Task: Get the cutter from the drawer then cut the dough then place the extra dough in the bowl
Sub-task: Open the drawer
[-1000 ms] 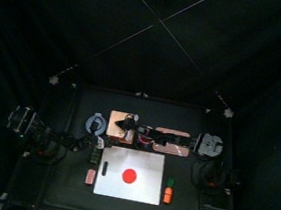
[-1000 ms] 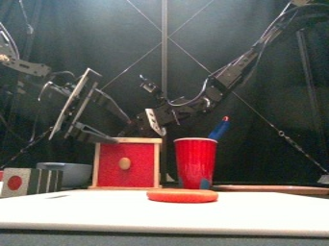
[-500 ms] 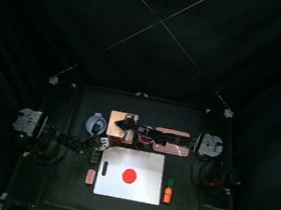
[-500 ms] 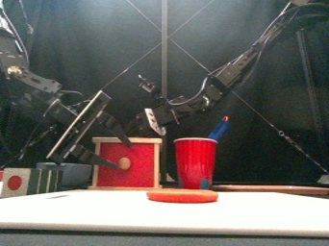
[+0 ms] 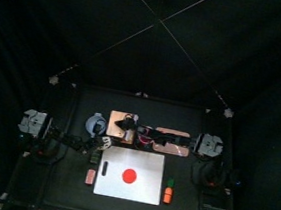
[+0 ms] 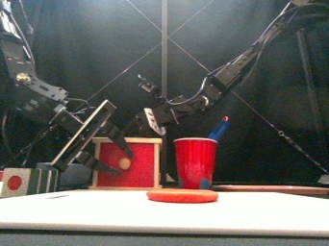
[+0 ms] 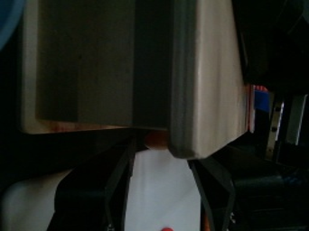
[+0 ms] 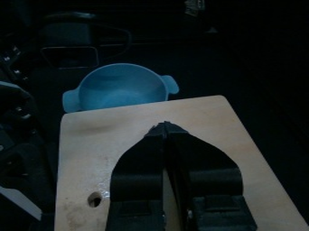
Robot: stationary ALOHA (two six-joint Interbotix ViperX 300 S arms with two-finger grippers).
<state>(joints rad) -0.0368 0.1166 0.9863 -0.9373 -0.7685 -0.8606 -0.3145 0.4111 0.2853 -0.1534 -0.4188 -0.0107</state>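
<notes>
2 jaws of the left gripper (image 7: 161, 158) stand spread and empty before the red drawer front (image 6: 144, 169) of the wooden box (image 8: 145, 167). The right gripper (image 8: 164, 133), tips closed on nothing, rests on the box top. I'd centre on the knob (image 6: 125, 163), close, then pull straight nearward. Cutter unseen, likely inside; dough (image 6: 183, 195) lies nearer
</notes>
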